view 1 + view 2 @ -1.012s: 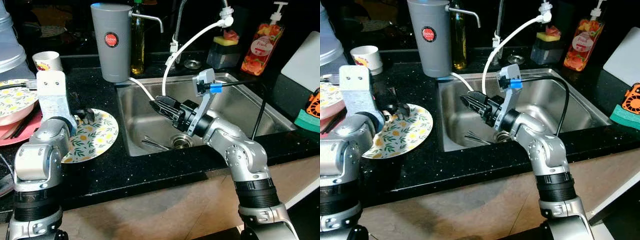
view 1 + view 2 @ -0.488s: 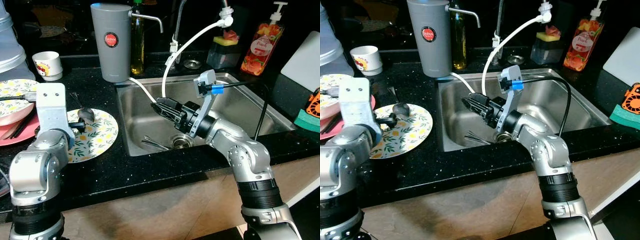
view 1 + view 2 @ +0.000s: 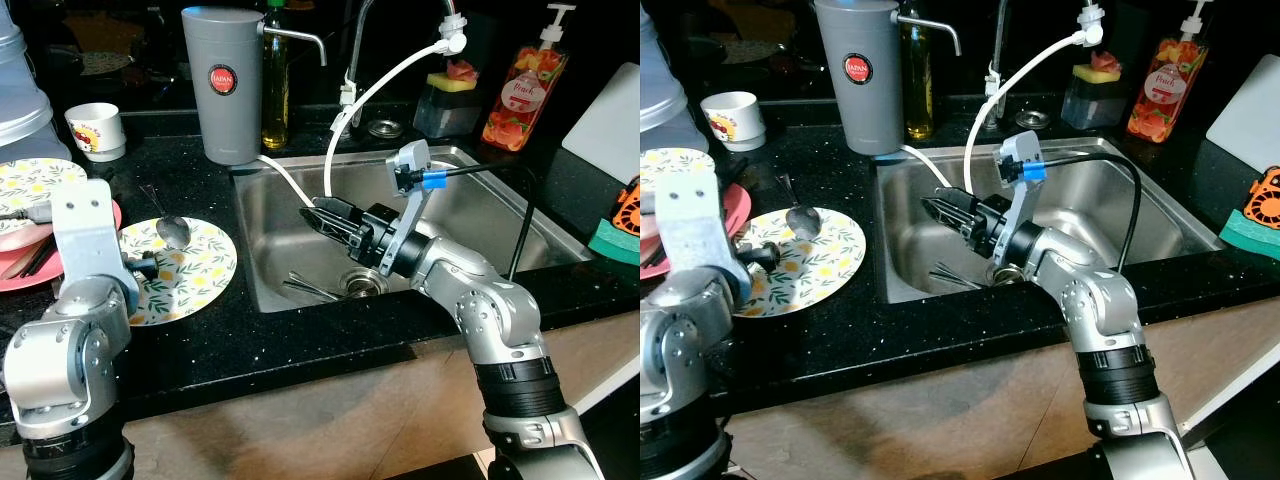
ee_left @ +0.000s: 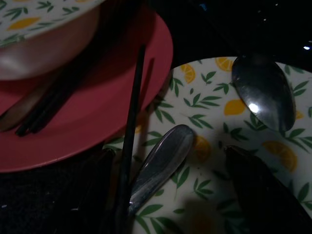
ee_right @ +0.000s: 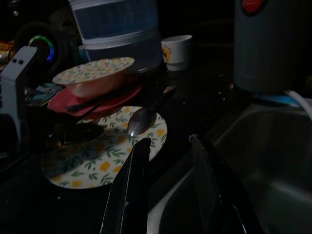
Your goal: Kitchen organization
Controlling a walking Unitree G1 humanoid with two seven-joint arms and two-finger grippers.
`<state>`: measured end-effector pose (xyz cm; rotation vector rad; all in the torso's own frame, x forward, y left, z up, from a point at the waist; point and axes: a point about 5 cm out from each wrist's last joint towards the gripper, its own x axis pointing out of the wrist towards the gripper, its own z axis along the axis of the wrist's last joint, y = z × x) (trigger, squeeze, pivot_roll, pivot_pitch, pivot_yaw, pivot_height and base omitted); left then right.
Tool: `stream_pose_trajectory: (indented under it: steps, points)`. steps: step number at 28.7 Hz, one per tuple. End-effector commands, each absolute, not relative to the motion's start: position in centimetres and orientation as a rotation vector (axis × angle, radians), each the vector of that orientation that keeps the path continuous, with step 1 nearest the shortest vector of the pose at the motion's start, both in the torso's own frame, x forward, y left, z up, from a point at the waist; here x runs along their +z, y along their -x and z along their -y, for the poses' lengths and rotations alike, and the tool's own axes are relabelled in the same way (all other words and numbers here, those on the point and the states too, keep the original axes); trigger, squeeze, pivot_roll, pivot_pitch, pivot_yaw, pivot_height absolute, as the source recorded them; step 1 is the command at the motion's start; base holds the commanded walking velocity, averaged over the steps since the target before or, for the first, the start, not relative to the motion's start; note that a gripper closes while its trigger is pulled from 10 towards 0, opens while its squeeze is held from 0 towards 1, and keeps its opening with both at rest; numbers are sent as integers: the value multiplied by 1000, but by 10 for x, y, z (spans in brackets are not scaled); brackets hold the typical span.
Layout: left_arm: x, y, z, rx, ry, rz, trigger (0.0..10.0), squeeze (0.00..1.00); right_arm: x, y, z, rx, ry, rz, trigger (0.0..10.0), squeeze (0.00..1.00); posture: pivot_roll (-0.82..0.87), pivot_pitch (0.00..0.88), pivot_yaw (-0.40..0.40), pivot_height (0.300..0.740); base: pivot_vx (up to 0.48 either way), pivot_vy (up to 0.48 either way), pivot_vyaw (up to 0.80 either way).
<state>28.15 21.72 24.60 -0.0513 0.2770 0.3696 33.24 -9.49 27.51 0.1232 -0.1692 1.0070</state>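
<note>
Lemon-print plate (image 3: 190,270) on the black surface (image 3: 300,330), just beside the sink (image 3: 480,215). On the plate lie two spoons (image 4: 265,90) and (image 4: 158,165); a black chopstick (image 4: 131,136) crosses from the pink plate (image 4: 97,112). My left gripper (image 4: 185,190) hovers over the plate, fingers spread and empty. My right gripper (image 5: 168,183), over the sink, likewise parted. The spoons look stiff, light, slick; I judge the narrow handle the best hold. The plate is likely breakable.

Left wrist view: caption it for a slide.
Left pincer open above a lemon-print plate carrying a spoon, beside a pink plate with chopsticks.
</note>
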Motion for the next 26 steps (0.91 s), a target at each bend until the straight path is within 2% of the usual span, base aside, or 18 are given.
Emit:
stream_pose_trajectory:
  steps: [1,6,8,12,16,17,18,26]
  points:
    - [240,-282,-216,356,68,-315,10000,0,274,-327,92,1048,-100,153,10000,0,34,104,-6,740,0,0,0]
    - [238,-282,-218,345,58,-327,10000,0,266,-318,90,1143,-50,104,10000,0,33,99,-7,740,0,0,0]
    - [238,-282,-220,344,51,-326,10000,0,258,-306,86,1256,-28,66,10000,0,33,98,-9,740,0,0,0]
    - [237,-281,-222,342,54,-334,10000,0,254,-294,82,1359,-15,50,10000,0,34,98,-9,740,0,0,0]
    - [236,-281,-222,341,61,-343,10000,0,254,-293,82,1366,-9,49,10000,0,35,103,-10,740,0,0,0]
    - [235,-281,-223,343,68,-347,7020,0,255,-293,82,1367,-6,50,10000,0,35,103,-10,740,0,0,0]
    - [235,-281,-224,345,81,-350,0,0,255,-293,82,1370,-2,50,10000,0,35,103,-10,740,0,0,0]
    - [239,-281,-227,350,79,-331,0,0,255,-292,83,1376,2,50,10000,0,35,107,-10,740,0,0,0]
